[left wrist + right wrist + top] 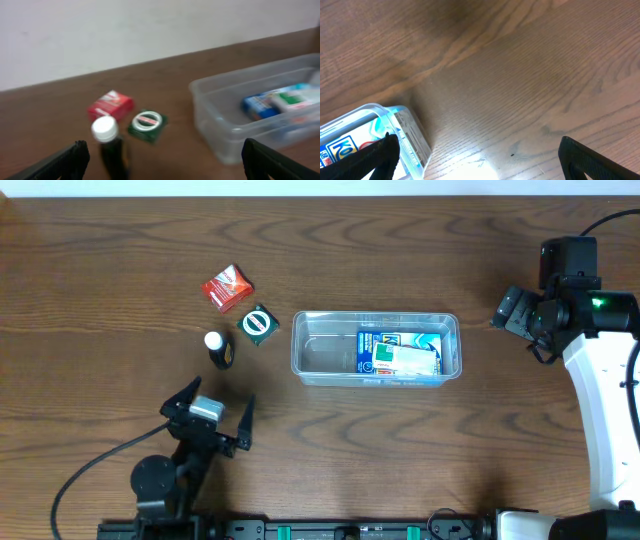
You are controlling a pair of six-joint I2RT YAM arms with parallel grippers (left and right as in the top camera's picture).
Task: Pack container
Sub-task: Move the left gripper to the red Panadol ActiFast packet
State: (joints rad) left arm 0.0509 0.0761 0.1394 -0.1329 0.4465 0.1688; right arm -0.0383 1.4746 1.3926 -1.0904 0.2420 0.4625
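Note:
The clear plastic container (pixel 320 352) sits mid-table with a blue printed packet (pixel 398 353) inside its right half. It also shows in the left wrist view (pixel 220 107) and its corner in the right wrist view (pixel 412 132). Left of it lie a red packet (pixel 227 287), a green packet with a white ring (pixel 259 324) and a dark bottle with a white cap (pixel 217 347). My left gripper (pixel 210 422) is open and empty, below the bottle. My right gripper (pixel 512 313) is open and empty, to the right of the container.
The wooden table (pixel 420 450) spreads around the items. The right arm's white body (pixel 605 410) runs along the right edge. A black cable (pixel 95 470) trails at lower left.

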